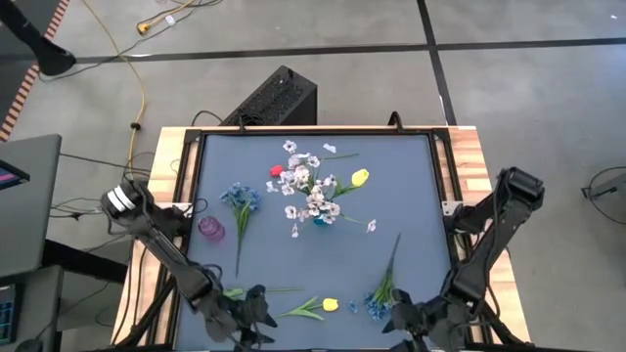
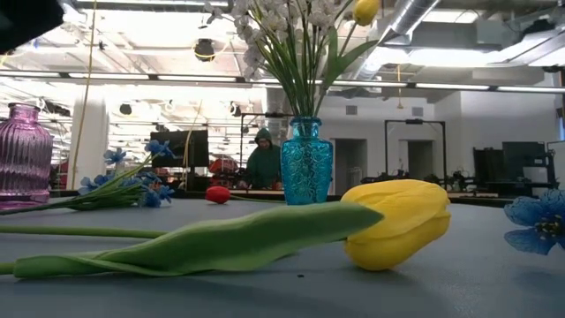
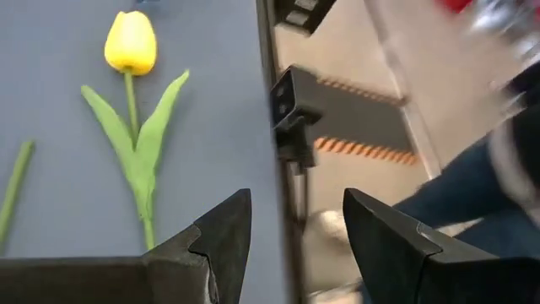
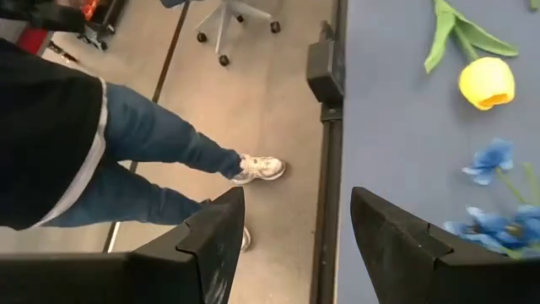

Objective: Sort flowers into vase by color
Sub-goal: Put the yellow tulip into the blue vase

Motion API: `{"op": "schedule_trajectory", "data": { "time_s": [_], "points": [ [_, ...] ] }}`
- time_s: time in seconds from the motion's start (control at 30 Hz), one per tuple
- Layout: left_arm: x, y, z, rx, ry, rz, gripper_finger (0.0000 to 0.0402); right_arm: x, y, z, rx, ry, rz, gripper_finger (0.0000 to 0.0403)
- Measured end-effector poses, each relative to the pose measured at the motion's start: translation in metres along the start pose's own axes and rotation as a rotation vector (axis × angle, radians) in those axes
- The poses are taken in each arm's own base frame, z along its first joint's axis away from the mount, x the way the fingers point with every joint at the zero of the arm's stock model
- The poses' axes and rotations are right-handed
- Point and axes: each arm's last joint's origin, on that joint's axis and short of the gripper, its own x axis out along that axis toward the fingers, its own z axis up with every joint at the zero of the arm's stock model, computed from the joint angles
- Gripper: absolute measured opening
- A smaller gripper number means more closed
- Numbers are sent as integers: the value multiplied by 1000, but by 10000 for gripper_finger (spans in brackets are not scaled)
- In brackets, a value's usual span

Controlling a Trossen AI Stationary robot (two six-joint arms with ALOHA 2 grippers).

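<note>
Yellow tulip (image 2: 397,221) with green leaf; blue blossom sprays (image 1: 241,198). Ribbed purple vase (image 2: 25,152); patterned turquoise vase (image 2: 306,162). Blue-grey table top (image 1: 293,259).

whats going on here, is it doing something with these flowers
Nothing is held right now. Both arms are moving at the near table edge, left claw and right claw open and empty. A blue vase already holds white sprays and a yellow tulip; the purple vase looks empty. Another yellow tulip and blue sprays lie loose.
</note>
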Motion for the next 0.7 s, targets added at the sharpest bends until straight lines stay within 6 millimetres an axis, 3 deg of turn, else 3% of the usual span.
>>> {"op": "schedule_trajectory", "data": {
  "time_s": [0.23, 0.43, 0.7],
  "points": [
    [31, 6, -11, 123, 131, 329, 177, 4, 5, 16, 13, -69, -23, 244],
    [49, 12, -23, 124, 137, 359, 177, 5, 4, 24, 14, -112, -19, 244],
    [58, 21, -36, 106, 154, 426, 174, 5, 2, 26, 20, -118, -23, 244]
  ]
}}
